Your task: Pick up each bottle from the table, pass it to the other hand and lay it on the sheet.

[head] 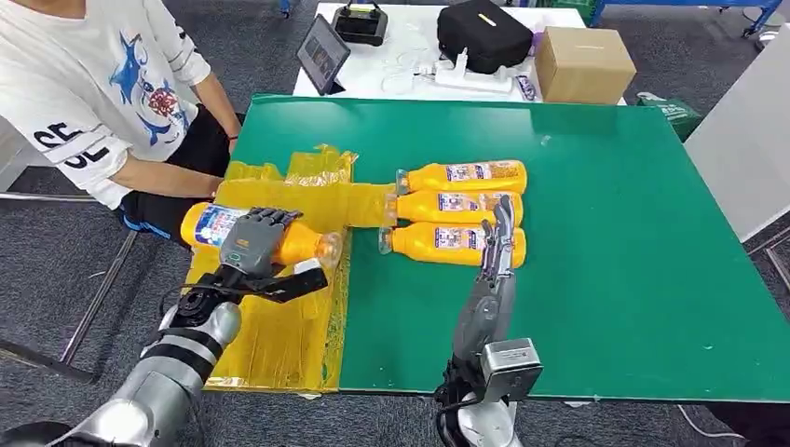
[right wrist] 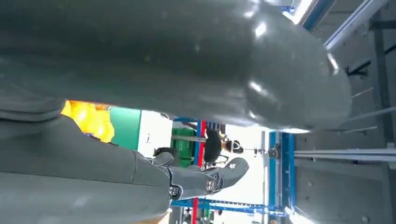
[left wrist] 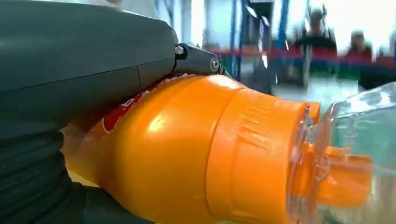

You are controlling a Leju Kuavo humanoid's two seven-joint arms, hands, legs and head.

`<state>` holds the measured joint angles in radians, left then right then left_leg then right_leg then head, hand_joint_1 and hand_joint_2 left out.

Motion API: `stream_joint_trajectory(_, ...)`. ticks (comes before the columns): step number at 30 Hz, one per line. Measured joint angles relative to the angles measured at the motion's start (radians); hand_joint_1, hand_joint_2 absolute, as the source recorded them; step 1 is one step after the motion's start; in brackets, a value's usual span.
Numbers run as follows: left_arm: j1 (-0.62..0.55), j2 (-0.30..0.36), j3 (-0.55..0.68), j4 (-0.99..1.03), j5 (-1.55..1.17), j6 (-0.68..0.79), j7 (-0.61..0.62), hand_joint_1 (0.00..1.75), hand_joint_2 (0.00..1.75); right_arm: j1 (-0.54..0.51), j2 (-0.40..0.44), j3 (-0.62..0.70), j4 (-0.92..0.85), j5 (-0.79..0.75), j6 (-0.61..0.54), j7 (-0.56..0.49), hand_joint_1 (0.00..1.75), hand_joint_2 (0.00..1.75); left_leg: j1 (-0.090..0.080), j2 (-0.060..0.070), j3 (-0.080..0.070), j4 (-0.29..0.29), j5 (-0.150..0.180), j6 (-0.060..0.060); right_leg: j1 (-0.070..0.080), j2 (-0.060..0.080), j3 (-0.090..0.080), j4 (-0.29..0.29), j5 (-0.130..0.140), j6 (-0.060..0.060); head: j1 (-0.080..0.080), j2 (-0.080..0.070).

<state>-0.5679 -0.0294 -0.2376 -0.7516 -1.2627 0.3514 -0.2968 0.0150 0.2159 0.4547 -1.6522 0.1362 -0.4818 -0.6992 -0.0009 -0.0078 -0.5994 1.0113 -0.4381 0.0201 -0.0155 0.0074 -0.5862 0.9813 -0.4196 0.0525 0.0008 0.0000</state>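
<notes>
The left hand [head: 253, 240] grips an orange bottle [head: 210, 226] over the yellow sheet [head: 279, 335] at the green table's [head: 606, 307] left edge. The right hand [head: 498, 244], fingers straight and empty, is held high above the table, clear of the three lying bottles [head: 466, 205]; bare green lies beyond them.

Table: green table [head: 606, 279] is carrying everything.
Sheet: yellow sheet [head: 279, 345] is lying over the table's left edge.
Bottles: three orange bottles [head: 456, 207] are lying side by side on the green, caps pointing toward the sheet, nearest one just touching it.
</notes>
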Motion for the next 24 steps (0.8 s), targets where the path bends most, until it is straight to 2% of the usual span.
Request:
stream_joint_trajectory(6, -0.024, 0.042, -0.03, 0.104, 0.042, -0.083, -0.034, 1.75, 1.75, -0.001, 0.0, -0.006, 0.003, -0.001, 0.033, 0.0, 0.0, 0.0, 0.0, 0.0, -0.001, 0.0, 0.0, 0.0, 0.0, 0.0, 0.0, 0.0, 0.0, 0.0, 0.0, 0.0)
stream_joint_trajectory(11, -0.024, 0.057, -0.031, 0.142, 0.067, -0.095, -0.055, 1.75, 1.75, -0.001, 0.0, -0.008, 0.012, -0.007, 0.04, 0.0, 0.0, 0.0, 0.0, -0.001, -0.001, 0.0, 0.0, 0.0, 0.0, 0.0, 0.0, 0.0, 0.0, 0.0, 0.0, 0.0)
stream_joint_trajectory(12, -0.025, 0.058, -0.031, 0.147, 0.067, -0.096, -0.055, 1.52, 1.75, -0.001, 0.0, -0.009, 0.013, -0.009, 0.042, 0.0, 0.0, 0.0, 0.0, -0.001, -0.001, 0.0, 0.0, 0.0, 0.0, 0.0, 0.0, 0.0, 0.0, 0.0, 0.0, 0.0)
stream_joint_trajectory(13, -0.026, 0.06, -0.032, 0.15, 0.069, -0.1, -0.055, 0.12, 1.75, -0.001, 0.0, -0.01, 0.014, -0.008, 0.044, 0.0, 0.0, 0.0, 0.0, -0.001, 0.0, 0.0, 0.0, 0.0, 0.0, 0.0, 0.0, 0.0, 0.0, 0.0, 0.0, 0.0)
stream_joint_trajectory(14, -0.026, 0.06, -0.032, 0.152, 0.073, -0.103, -0.055, 0.0, 0.0, -0.001, 0.0, -0.01, 0.017, -0.006, 0.046, 0.0, 0.0, 0.0, 0.0, -0.001, 0.0, 0.0, 0.0, 0.0, 0.0, 0.0, 0.0, 0.0, 0.0, 0.0, 0.0, 0.0)
stream_joint_trajectory(21, -0.024, 0.061, -0.025, 0.162, 0.155, -0.177, -0.065, 0.0, 0.0, -0.004, 0.003, -0.016, 0.05, 0.003, 0.069, 0.0, 0.0, 0.0, 0.0, -0.002, 0.002, 0.0, 0.0, 0.0, 0.0, 0.0, 0.003, 0.0, 0.0, 0.0, 0.0, 0.0)
stream_joint_trajectory(22, -0.024, 0.061, -0.022, 0.162, 0.175, -0.198, -0.079, 0.0, 0.0, -0.005, 0.003, -0.018, 0.056, 0.003, 0.074, 0.0, 0.0, 1.75, 0.0, -0.003, 0.002, 0.0, 0.0, 0.0, 0.0, -0.001, 0.003, 0.0, 0.0, 0.0, 0.0, 0.0)
stream_joint_trajectory(24, -0.021, 0.062, -0.019, 0.16, 0.21, -0.232, -0.104, 0.0, 0.0, -0.006, 0.007, -0.021, 0.07, 0.0, 0.086, 0.0, 0.0, 1.75, 0.0, -0.004, 0.003, 0.0, 0.0, 0.0, 0.0, -0.002, 0.005, 0.0, -0.001, 0.0, 0.0, 0.0)
